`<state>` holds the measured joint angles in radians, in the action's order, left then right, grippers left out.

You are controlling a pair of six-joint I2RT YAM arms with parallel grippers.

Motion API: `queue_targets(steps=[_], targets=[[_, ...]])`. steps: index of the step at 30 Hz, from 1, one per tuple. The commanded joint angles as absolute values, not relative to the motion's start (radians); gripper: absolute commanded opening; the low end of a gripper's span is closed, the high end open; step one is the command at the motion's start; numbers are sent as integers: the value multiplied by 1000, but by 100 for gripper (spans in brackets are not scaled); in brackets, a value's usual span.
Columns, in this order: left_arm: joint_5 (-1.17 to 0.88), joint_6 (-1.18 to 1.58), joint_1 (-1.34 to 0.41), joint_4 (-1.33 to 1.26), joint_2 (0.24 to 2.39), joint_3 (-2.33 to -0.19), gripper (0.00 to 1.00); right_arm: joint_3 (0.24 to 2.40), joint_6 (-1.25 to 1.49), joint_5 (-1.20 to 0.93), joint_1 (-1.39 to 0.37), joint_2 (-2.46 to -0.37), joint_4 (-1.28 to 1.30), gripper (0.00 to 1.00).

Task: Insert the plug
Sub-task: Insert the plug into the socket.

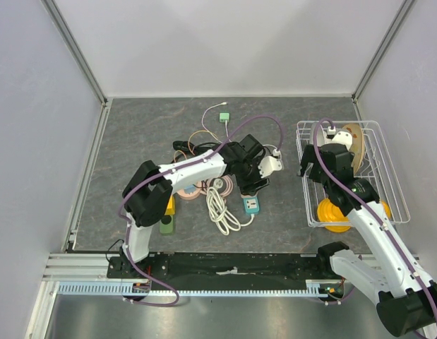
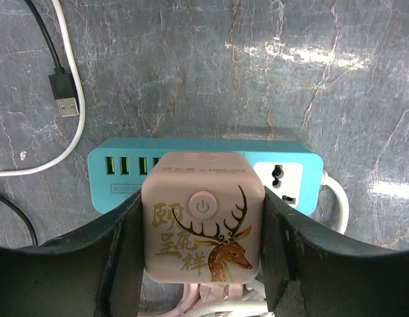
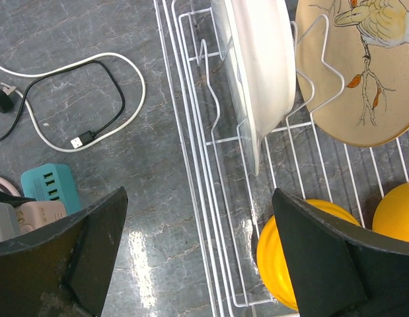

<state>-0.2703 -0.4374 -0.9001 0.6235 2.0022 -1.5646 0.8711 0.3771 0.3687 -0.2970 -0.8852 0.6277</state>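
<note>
grey marbled table (image 1: 133,141) runs between pale walls in the top view. the left gripper (image 1: 255,175) reaches to the middle of the table, right over a teal power strip (image 1: 252,205) that lies loose beside a white cable coil (image 1: 219,205). the right gripper (image 1: 310,169) hangs at the wire dish rack (image 1: 373,126) along the right edge, well apart from the work.

the left wrist view shows both fingers clamped on the sides of a pink cube plug (image 2: 203,224) with a deer print and 1 button. the cube covers the middle of the strip, with lit usb ports on one side and 1 free socket on the other. a black usb lead (image 2: 64,92) lies further off. the pins are hidden, so i cannot tell whether they have entered.

the right wrist view shows those fingers spread wide, holding nothing, above the rack's edge.

the risk, as i judge it, is pins off their holes: a downward push would then shove or tip the unheld strip, or twist the cube in the grip.
</note>
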Motion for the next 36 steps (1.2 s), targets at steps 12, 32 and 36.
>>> queue_targets(steps=[12,32,36], targets=[[-385,-258,-867,331,1942,-1106,2,845,373,356,-291,-877,591,98],[-307,-210,-868,287,1793,-1040,77,880,336,261,-290,-897,560,98],[-317,-196,-868,252,1717,-1043,94,907,310,210,-291,-920,555,98]])
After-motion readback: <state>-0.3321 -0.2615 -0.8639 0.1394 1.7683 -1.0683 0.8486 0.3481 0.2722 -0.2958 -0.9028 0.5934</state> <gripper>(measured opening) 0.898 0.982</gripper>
